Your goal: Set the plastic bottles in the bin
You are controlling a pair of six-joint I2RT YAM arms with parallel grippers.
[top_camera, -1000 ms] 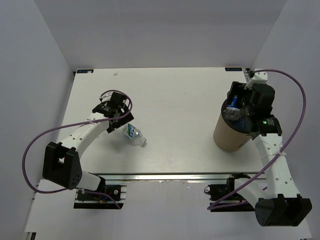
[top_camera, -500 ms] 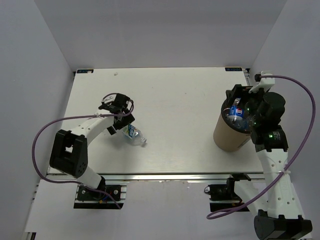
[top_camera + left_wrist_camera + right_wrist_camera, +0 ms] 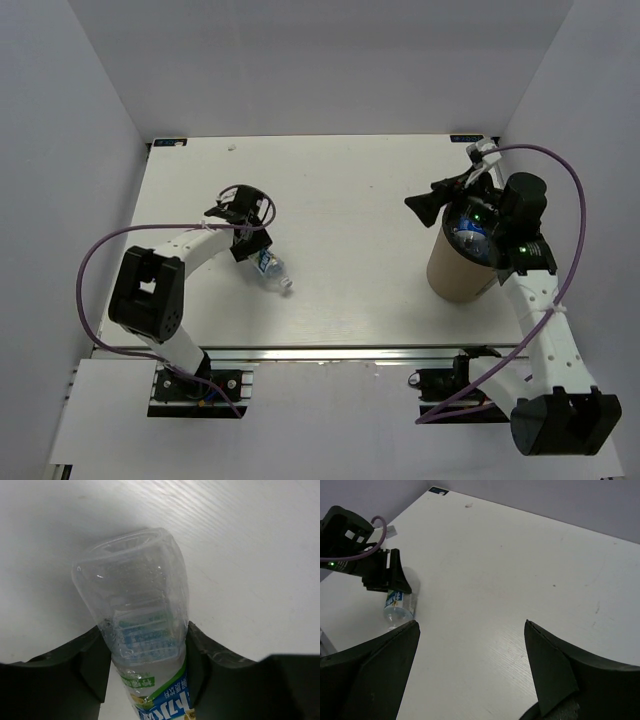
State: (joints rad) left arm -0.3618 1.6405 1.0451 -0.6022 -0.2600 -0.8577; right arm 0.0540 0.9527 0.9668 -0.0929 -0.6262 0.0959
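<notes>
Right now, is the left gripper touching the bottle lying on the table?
Touching. The left wrist view shows both fingers of the left gripper pressed against the sides of the bottle, with no gap on either side.

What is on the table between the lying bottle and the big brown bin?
Nothing. In the top view, the table between the bottle and the bin is bare.

clear glossy plastic bottle (image 3: 135, 605), matt brown bin (image 3: 455, 275)
</notes>
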